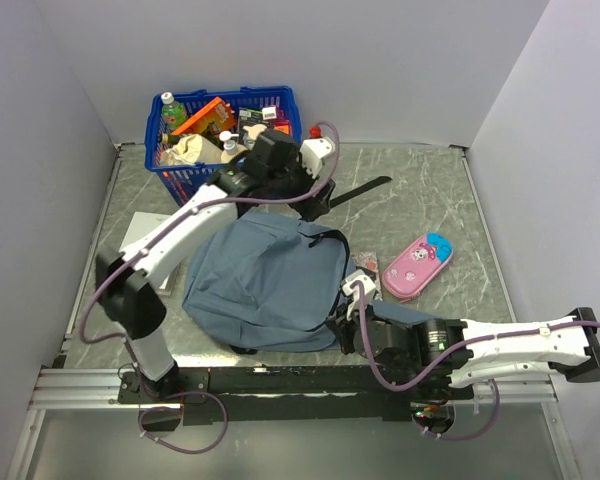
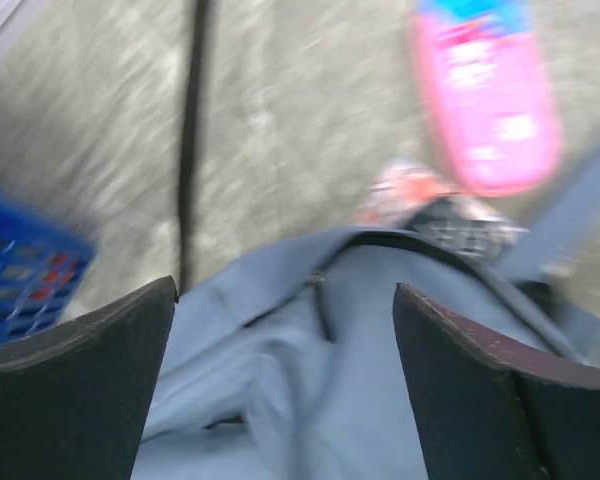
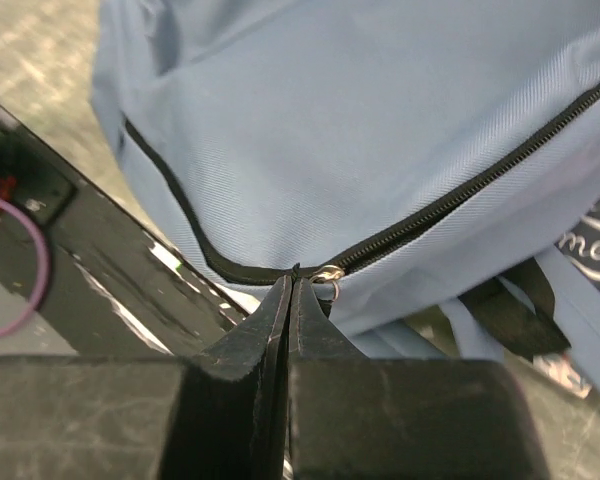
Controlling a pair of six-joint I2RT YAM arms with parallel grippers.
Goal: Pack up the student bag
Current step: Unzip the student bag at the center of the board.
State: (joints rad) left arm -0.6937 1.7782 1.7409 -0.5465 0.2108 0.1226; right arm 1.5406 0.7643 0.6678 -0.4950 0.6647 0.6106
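Pinching the metal zipper pull (image 3: 327, 272) at four o'clock on the grey-blue fabric backpack (image 3: 360, 130), likely to unzip it, my right jaws are closed; left jaws gape wide.

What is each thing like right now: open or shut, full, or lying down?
Bag, lying flat.
Basket, upright, full of things.
Pencil case, shut, lying beside the bag.
Left hand, open, over the bag.
Right hand, shut, tips at the bag's zipper ring.
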